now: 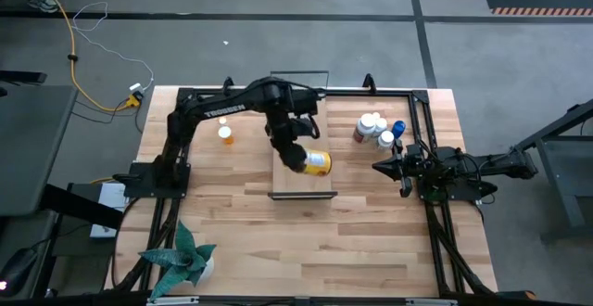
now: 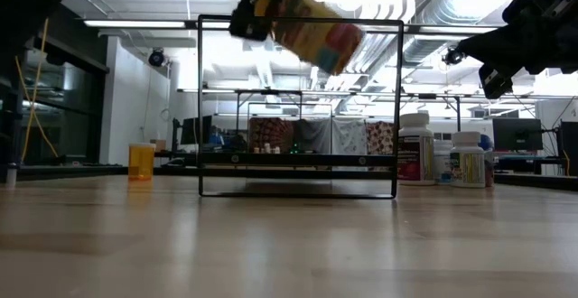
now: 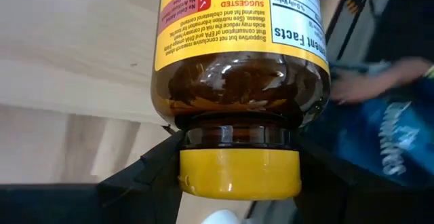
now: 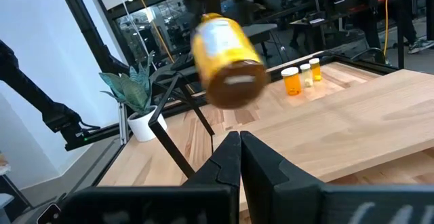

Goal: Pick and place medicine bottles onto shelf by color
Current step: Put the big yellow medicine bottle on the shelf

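A: Where was the big amber plastic bottle with the yellow cap and yellow label (image 1: pixel 316 163)?

B: Held up in the air, tipped on its side over the long light-wood shelf board with thin black metal end frames (image 1: pixel 301 178). The left gripper (image 1: pixel 295 155) had its fingers clamped around the cap end; from the left wrist, the yellow cap (image 3: pixel 239 174) sat right between the two dark fingers.

A: Was it touching the shelf?

B: No. From table height the bottle (image 2: pixel 314 32) hung near the top bar of the black frame (image 2: pixel 299 107), well above the board.

A: And the other bottles?

B: Small orange bottles with white caps (image 1: pixel 225 134) stood on the wooden plank table (image 1: pixel 306 241) near the left arm's side. From the right wrist I counted three of them (image 4: pixel 292 81). A cluster of white bottles (image 1: pixel 373 128), one of them blue-capped (image 1: pixel 398 129), stood to the right of the shelf.

A: The right arm?

B: The right gripper (image 1: pixel 381 167) hovered near that cluster, fingers pressed together and holding nothing.

A: Anything else on the table?

B: A green leafy plant in a white pot (image 1: pixel 185 260) at the near-left corner.
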